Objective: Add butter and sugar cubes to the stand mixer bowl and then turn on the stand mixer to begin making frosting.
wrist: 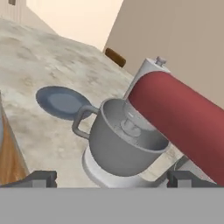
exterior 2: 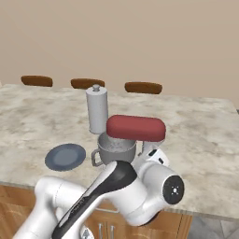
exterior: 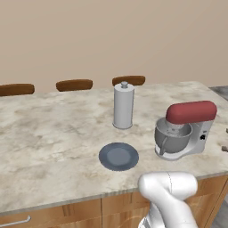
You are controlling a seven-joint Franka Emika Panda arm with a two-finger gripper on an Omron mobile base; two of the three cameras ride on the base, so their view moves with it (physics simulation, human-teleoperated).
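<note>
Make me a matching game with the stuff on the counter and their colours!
Things:
1. plate
2. mixer head
3. canister
4. chair tops

Colours:
A. dark red
B. brown
C. blue-grey
D. pale grey

Pairs: 1-C, 2-A, 3-D, 4-B

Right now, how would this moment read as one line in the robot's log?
gripper: open, facing stand mixer bowl | stand mixer: on counter | plate: bare | butter, sugar: unseen
</note>
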